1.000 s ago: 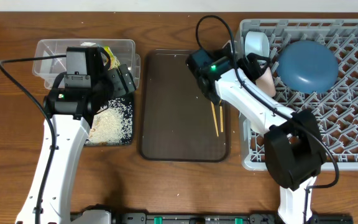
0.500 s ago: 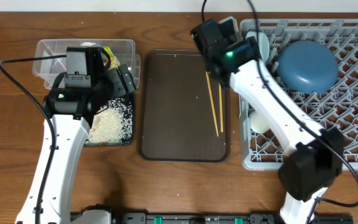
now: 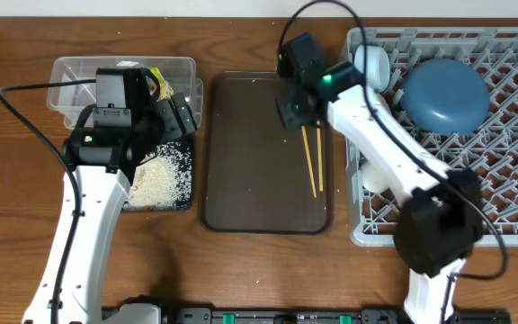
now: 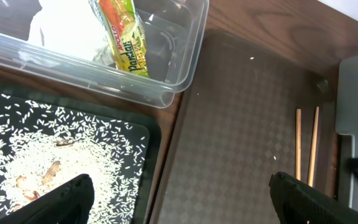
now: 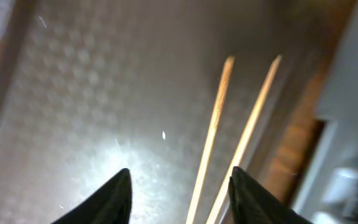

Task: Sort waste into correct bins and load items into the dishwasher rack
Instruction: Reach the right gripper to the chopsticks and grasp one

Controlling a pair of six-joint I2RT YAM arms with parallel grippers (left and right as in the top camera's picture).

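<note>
- The right gripper [image 5: 182, 200] hangs low over the brown serving tray [image 3: 250, 153]. Its fingers are apart and hold nothing.
- The two chopsticks [image 3: 313, 162] lie side by side on that tray near its right edge, close together but not crossed. In the right wrist view their near ends run down into the gap between the open fingers. I cannot tell whether the fingers touch them.
- The left gripper [image 4: 191, 200] hovers above the spot where the two bins meet. Its fingers are spread wide and empty.
- The clear tub [image 4: 191, 56] stands at the back left of the table. Inside it are a crumpled white napkin [image 4: 61, 31] and the yellow-orange snack wrapper [image 4: 120, 34], which leans against the napkin.
- The black tray [image 4: 153, 158] sits right in front of the tub, touching it or just beside it. The rice [image 4: 42, 155] is strewn across its floor, thickest in the middle, with a few brownish scraps mixed in.
- The grey dishwasher rack [image 3: 511, 162] fills the right side of the table, just beside the serving tray.
- A big dark blue plate [image 3: 445, 94] rests in the back half of the rack.
- A small white cup [image 3: 373, 65] sits in the rack's back left corner, next to the right arm.
</note>
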